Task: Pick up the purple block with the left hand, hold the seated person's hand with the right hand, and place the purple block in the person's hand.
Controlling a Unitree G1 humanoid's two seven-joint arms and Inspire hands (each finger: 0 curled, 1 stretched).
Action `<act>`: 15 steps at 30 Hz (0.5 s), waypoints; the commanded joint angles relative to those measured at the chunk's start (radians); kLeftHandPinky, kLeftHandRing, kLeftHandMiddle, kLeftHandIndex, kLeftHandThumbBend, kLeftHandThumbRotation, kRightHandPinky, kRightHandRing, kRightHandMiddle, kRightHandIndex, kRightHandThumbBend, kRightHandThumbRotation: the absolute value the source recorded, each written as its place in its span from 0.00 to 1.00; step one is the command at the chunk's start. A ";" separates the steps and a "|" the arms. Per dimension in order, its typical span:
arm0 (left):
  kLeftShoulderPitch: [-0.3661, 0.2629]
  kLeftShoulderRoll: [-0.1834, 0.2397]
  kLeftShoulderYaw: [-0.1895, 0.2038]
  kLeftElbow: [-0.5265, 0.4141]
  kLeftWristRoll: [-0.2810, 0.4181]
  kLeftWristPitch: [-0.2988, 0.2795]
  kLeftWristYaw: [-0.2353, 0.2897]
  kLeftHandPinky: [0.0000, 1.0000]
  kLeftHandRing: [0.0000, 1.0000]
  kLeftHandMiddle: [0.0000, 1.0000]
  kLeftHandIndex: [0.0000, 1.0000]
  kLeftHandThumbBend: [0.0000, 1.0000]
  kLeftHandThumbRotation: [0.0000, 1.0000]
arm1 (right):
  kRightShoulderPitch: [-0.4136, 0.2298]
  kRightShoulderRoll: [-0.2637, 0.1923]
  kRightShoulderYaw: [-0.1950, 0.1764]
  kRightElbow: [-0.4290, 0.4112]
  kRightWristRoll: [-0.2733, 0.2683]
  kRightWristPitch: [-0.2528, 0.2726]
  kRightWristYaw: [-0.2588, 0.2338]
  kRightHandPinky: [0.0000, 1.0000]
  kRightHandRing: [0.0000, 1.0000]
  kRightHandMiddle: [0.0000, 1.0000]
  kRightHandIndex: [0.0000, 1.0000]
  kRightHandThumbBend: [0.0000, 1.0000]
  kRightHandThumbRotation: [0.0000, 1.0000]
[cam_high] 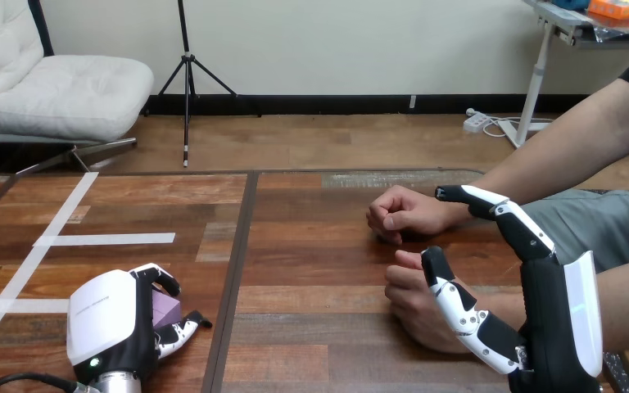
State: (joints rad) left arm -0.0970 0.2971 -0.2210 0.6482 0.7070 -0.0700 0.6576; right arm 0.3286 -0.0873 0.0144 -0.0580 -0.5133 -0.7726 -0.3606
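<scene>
Fingers (176, 334) of the left hand (115, 323) are curled round the purple block (165, 309) at the near left of the table (319, 246); the right hand (553, 327) is held spread, fingers bent in an open C, beside the person's nearer hand (414, 299), perhaps touching it; beyond, the person's farther hand (401, 214) is seen closed in a fist.
</scene>
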 commanded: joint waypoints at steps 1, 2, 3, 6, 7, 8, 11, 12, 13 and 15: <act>-0.060 0.007 -0.009 0.014 -0.008 -0.032 0.019 0.29 0.36 0.44 0.50 0.45 0.00 | -0.036 -0.012 -0.009 -0.040 0.002 -0.005 0.005 0.75 0.77 0.74 0.70 0.41 0.33; -0.060 0.008 -0.010 0.016 -0.009 -0.039 0.023 0.29 0.36 0.44 0.50 0.45 0.00 | -0.037 -0.011 -0.009 -0.040 0.002 -0.006 0.004 0.75 0.77 0.74 0.70 0.41 0.33; -0.060 0.009 -0.010 0.018 -0.009 -0.044 0.025 0.29 0.36 0.44 0.50 0.46 0.00 | -0.038 -0.011 -0.009 -0.039 0.002 -0.006 0.003 0.75 0.77 0.74 0.70 0.41 0.33; -0.060 0.012 -0.011 0.024 -0.010 -0.058 0.032 0.30 0.37 0.44 0.50 0.46 0.00 | -0.039 -0.010 -0.009 -0.039 0.003 -0.007 0.002 0.75 0.77 0.74 0.70 0.41 0.33; -0.060 0.012 -0.011 0.025 -0.010 -0.061 0.033 0.30 0.37 0.44 0.50 0.46 0.00 | -0.039 -0.009 -0.009 -0.039 0.003 -0.007 0.002 0.75 0.77 0.74 0.70 0.41 0.33; -0.060 0.012 -0.010 0.026 -0.012 -0.067 0.033 0.30 0.37 0.44 0.50 0.46 0.00 | -0.039 -0.010 -0.009 -0.040 0.002 -0.006 0.002 0.75 0.77 0.74 0.70 0.41 0.33; -0.059 0.013 -0.008 0.028 -0.016 -0.079 0.034 0.31 0.38 0.44 0.51 0.47 0.00 | -0.040 -0.011 -0.010 -0.039 0.000 -0.008 0.002 0.75 0.77 0.74 0.70 0.41 0.33; -0.059 0.013 -0.008 0.029 -0.016 -0.082 0.036 0.31 0.38 0.44 0.51 0.47 0.00 | -0.041 -0.011 -0.010 -0.038 0.000 -0.009 0.002 0.75 0.77 0.74 0.70 0.41 0.33; -0.058 0.013 -0.007 0.028 -0.017 -0.086 0.037 0.31 0.38 0.45 0.51 0.47 0.00 | -0.042 -0.011 -0.010 -0.036 0.001 -0.011 0.001 0.75 0.77 0.74 0.70 0.41 0.33; -0.056 0.013 -0.006 0.028 -0.018 -0.092 0.039 0.32 0.38 0.45 0.51 0.47 0.00 | -0.044 -0.012 -0.010 -0.034 0.001 -0.013 0.001 0.75 0.77 0.74 0.70 0.41 0.33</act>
State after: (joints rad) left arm -0.1012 0.2997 -0.2216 0.6689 0.6970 -0.1327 0.6692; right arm 0.3286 -0.0872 0.0116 -0.0581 -0.5133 -0.7727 -0.3606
